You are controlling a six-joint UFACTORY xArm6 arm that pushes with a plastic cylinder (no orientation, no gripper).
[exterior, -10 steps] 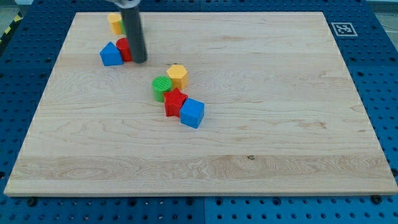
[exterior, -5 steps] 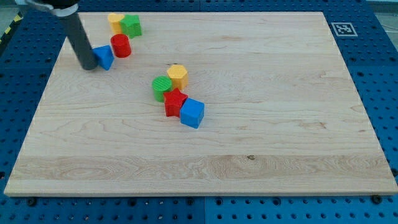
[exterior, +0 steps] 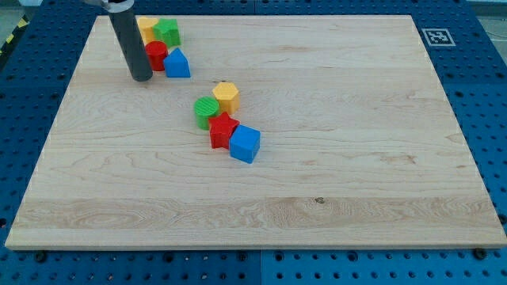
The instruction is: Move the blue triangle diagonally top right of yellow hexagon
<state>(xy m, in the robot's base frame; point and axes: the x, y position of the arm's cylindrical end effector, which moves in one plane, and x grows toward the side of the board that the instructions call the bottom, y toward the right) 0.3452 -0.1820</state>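
The blue triangle [exterior: 177,64] lies near the view's top left, just right of a red cylinder [exterior: 156,55]. The yellow hexagon [exterior: 226,96] sits near the board's middle, lower right of the triangle. My tip [exterior: 142,77] rests on the board just left of the red cylinder, lower left of it, with the cylinder between it and the blue triangle. The rod rises from the tip toward the view's top.
A yellow block [exterior: 146,28] and a green block [exterior: 167,32] sit above the red cylinder. A green cylinder [exterior: 207,112], a red star [exterior: 223,130] and a blue cube [exterior: 245,143] cluster below the yellow hexagon. The wooden board [exterior: 356,158] lies on a blue pegboard.
My tip swung from right of the blue triangle round to its left, then moved right. The blue triangle has gone from left of the red cylinder to its right.
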